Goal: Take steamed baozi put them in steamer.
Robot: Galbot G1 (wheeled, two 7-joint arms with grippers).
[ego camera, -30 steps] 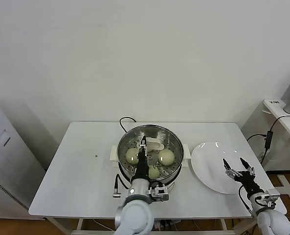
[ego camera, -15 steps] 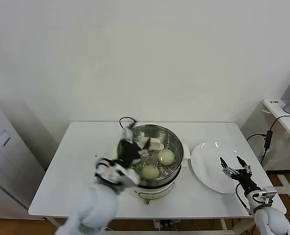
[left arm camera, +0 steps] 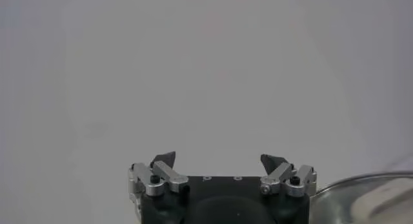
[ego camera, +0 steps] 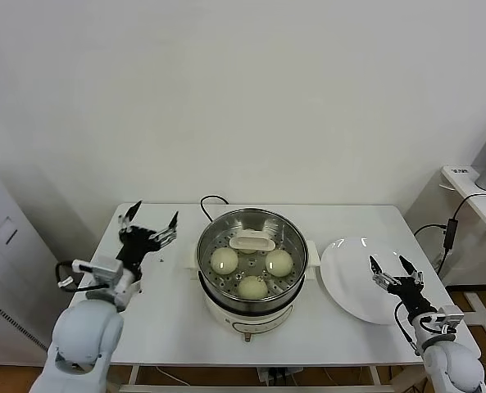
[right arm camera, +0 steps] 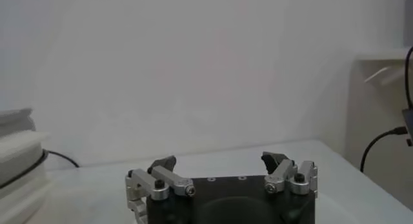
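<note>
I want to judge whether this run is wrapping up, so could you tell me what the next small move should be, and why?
Probably none beyond parking both arms. Four baozi lie in the steamer, the plate looks bare, and no other bun is in view. The left gripper is open beside the steamer; the right gripper hangs open over the plate.

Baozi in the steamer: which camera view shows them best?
The head view: four baozi sit in view on the perforated tray inside the steamer. The left wrist view catches only a sliver of the steamer's rim, no buns. The right wrist view shows no baozi.
</note>
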